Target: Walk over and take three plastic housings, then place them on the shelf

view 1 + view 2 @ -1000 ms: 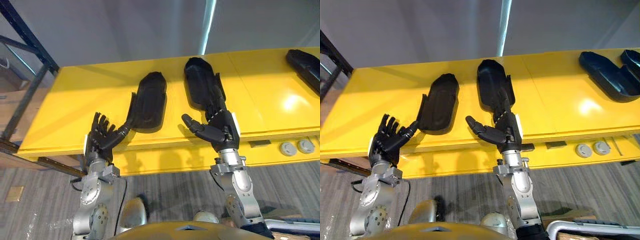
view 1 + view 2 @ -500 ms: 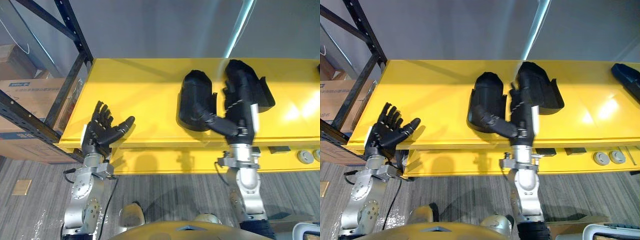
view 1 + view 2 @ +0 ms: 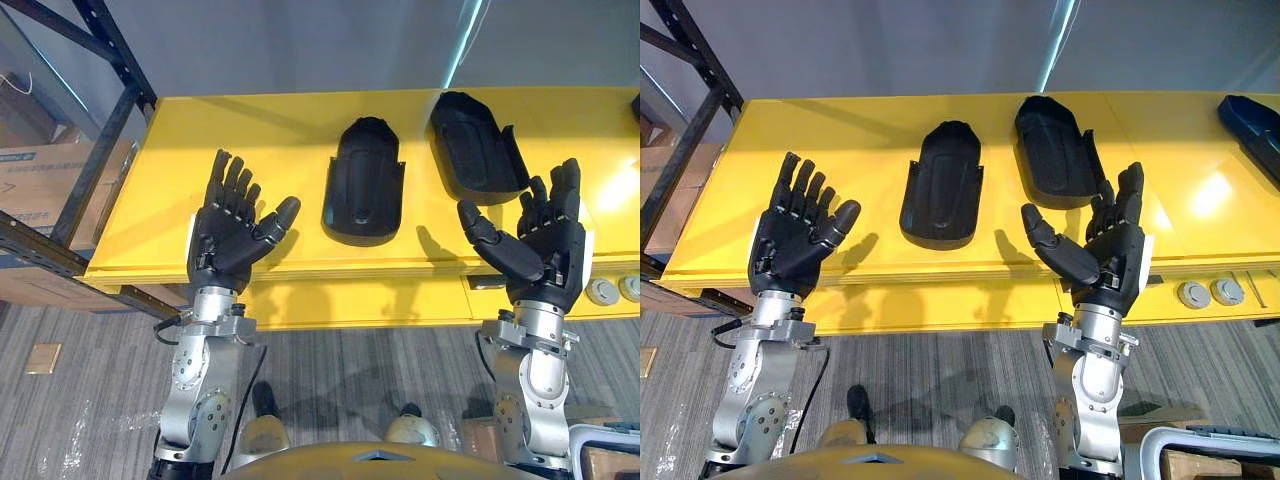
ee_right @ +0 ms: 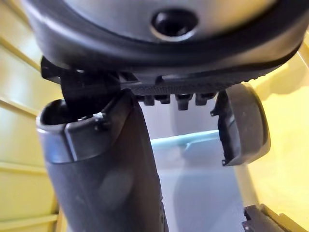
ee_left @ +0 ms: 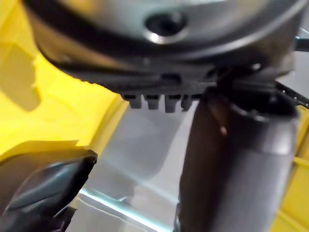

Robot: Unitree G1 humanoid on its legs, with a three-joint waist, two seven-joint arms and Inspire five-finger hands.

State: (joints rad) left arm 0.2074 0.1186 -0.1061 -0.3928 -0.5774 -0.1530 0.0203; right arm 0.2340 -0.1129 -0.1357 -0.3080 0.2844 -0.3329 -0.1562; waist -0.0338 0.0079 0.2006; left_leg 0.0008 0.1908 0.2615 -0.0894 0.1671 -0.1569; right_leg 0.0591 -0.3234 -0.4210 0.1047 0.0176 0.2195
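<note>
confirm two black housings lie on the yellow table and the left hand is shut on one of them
No: the left hand is open and empty, per the left eye view. Two black housings do lie on the yellow table.

The third plastic housing [image 3: 1252, 128] is cut off by the right edge of the right eye view, so its far end cannot be seen, and the table [image 3: 880, 150] runs out past the same edge. The dark rack [image 3: 119, 55] on the left is cropped at the top and side and hides part of a cardboard box [image 3: 40, 185] behind it. Two round grey fittings [image 3: 1192, 294] on the table's front are too small to identify. A blurred dark shape [image 5: 41, 191] is cut off at the corner of the left wrist view.
</note>
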